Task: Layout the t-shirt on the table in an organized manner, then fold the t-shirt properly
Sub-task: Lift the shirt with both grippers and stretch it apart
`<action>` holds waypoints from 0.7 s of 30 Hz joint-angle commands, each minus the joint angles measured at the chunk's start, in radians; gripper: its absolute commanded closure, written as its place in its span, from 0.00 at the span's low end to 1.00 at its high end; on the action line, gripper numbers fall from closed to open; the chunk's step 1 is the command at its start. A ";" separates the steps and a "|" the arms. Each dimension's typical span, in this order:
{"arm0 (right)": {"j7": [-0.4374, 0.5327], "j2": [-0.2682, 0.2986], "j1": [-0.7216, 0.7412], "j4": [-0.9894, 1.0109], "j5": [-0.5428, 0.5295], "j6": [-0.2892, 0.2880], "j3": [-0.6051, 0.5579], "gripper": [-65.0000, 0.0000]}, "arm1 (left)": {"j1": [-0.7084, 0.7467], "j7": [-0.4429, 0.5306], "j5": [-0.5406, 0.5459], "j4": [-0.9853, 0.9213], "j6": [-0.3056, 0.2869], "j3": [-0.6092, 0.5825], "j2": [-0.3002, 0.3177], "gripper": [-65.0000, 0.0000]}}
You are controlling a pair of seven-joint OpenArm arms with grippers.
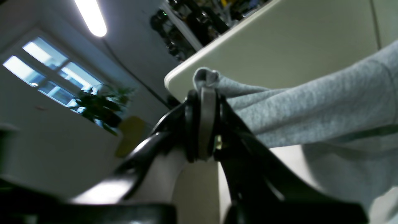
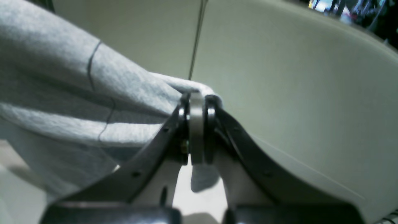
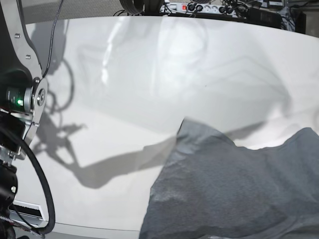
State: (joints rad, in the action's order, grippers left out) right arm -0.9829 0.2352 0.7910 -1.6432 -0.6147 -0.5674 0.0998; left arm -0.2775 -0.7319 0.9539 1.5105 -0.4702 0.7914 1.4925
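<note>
Pinching opposite corners, the left gripper (image 1: 206,90) and right gripper (image 2: 196,98) held the t-shirt (image 3: 234,194) stretched above the table (image 3: 149,74), presumably to spread it flat

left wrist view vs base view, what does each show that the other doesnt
Only the left wrist view shows the left tool shut on a bunched edge of the t-shirt, plus a ceiling light, a window and a plant. Only the base view shows the broad spread of the table, arm shadows on it and a power strip behind. Both show the grey t-shirt and the white table.
</note>
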 commanded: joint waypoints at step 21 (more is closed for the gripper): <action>-0.223 0.011 -0.203 0.101 -0.238 -0.078 -0.062 1.00 | 0.251 -0.428 0.530 0.073 -0.228 0.014 -0.239 1.00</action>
State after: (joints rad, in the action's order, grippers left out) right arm -1.2369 0.2371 0.5457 -1.5280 -0.8295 -0.6445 0.0322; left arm -0.0105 -1.1881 1.4593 1.5753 -0.6971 0.7910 1.2098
